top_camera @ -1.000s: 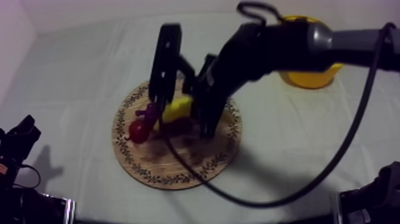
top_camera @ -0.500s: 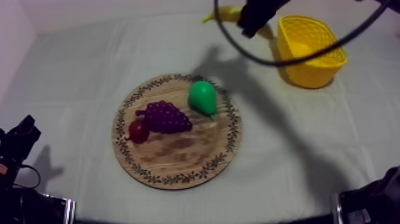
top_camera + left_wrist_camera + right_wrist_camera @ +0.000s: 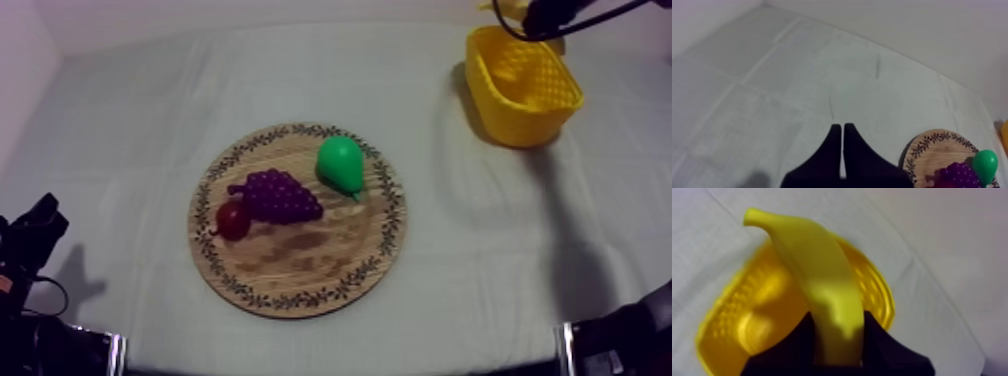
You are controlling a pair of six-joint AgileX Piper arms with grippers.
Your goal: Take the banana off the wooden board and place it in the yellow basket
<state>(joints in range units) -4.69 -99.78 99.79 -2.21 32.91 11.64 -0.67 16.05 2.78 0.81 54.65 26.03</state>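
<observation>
A yellow banana (image 3: 822, 273) stands between the fingers of my right gripper (image 3: 838, 319), which is shut on it just above the yellow basket (image 3: 747, 323). From above, that gripper (image 3: 548, 14) hangs over the far rim of the basket (image 3: 522, 90) at the back right, with a tip of the banana (image 3: 505, 8) showing beside it. The round wooden board (image 3: 300, 265) lies mid-table, holding a green pear (image 3: 340, 163), purple grapes (image 3: 275, 195) and a small red fruit (image 3: 233, 220). My left gripper (image 3: 842, 150) is shut on nothing, low at the left (image 3: 35, 235).
Bare cloth stretches between the board and the basket. In the left wrist view the board (image 3: 932, 147), the pear (image 3: 985, 164) and the grapes (image 3: 959, 175) lie off to one side of the shut fingers. The back wall rises just behind the basket.
My right arm lifted the banana off the board and carried it back and to the right, to above the basket. The left arm has stayed still.
</observation>
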